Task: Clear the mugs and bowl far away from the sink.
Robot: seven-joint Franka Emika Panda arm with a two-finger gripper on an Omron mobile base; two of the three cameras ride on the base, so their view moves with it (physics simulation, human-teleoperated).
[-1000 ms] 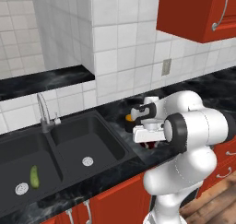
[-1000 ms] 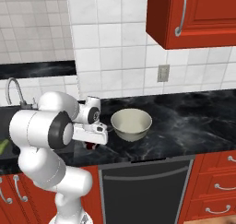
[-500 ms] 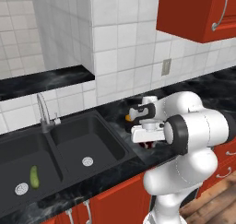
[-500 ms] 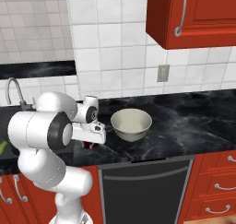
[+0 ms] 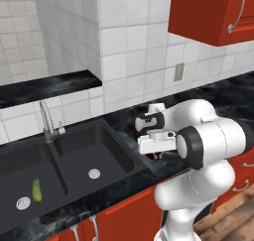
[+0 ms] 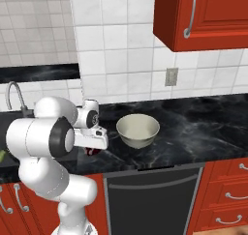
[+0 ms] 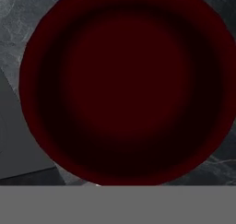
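On the black marbled counter (image 6: 193, 127), the double-basin sink (image 5: 106, 158) sits at the left end, with its curved silver faucet (image 5: 46, 117) behind the divider. The white arm (image 5: 211, 141) is folded forward over the counter strip right of the sink, hand pointing straight down. The bowl (image 6: 138, 130) is cream, upright and on the counter to the right of the hand, near it but clear of it, with a gap of bare counter between. The target mug (image 6: 92, 151) is dark red and stands upright on the counter, just beside the sink's right basin and close to the front edge. In the base views just a sliver of it shows under the hand. The gripper (image 6: 91, 146) is directly on top of that mug, hand body right above the rim. From the hand view the mug's (image 7: 124, 85) dark red interior is seen from straight above, roughly centred, with slivers of counter at the corners, so the fingers are down at rim level or lower. The hand body hides the fingers, so I can't tell if they're clenched or released, or inside versus astride the wall. Whether they're touching the mug is unclear too. A small green vegetable (image 5: 36, 189) lies in the left basin beside its drain.
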